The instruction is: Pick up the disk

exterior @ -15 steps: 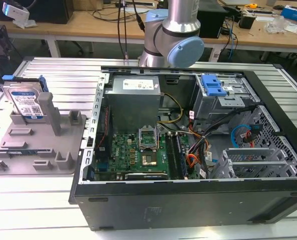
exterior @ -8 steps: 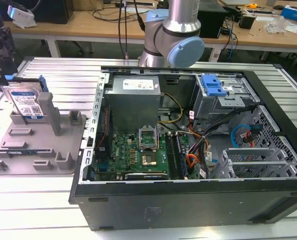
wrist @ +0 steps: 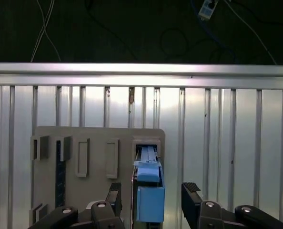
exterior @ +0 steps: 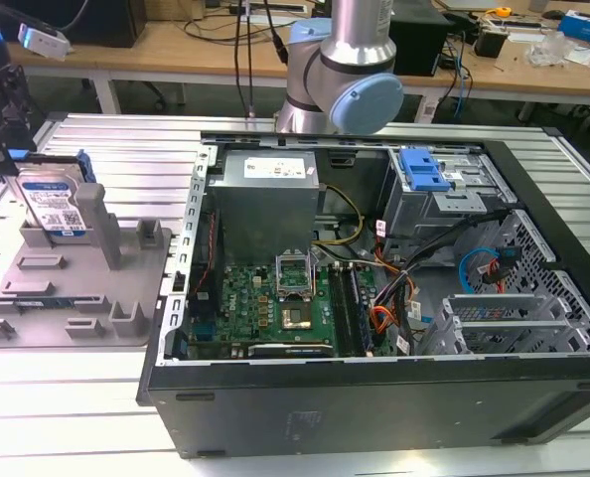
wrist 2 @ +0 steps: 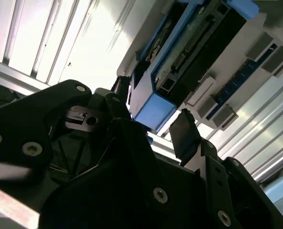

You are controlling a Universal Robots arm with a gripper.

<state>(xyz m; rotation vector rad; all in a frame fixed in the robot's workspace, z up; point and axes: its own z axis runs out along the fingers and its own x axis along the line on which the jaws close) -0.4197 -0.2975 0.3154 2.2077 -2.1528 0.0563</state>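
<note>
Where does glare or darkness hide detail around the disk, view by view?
Second wrist view: table blown out white, gripper nearly black against it. First wrist view: disk evenly lit, background beyond the table dark. Exterior view: even light, mild sheen on the table slats.

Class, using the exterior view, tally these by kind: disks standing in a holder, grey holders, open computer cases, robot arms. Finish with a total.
Disk: 1
Grey holder: 1
Open computer case: 1
Robot arm: 1
Total: 4
</note>
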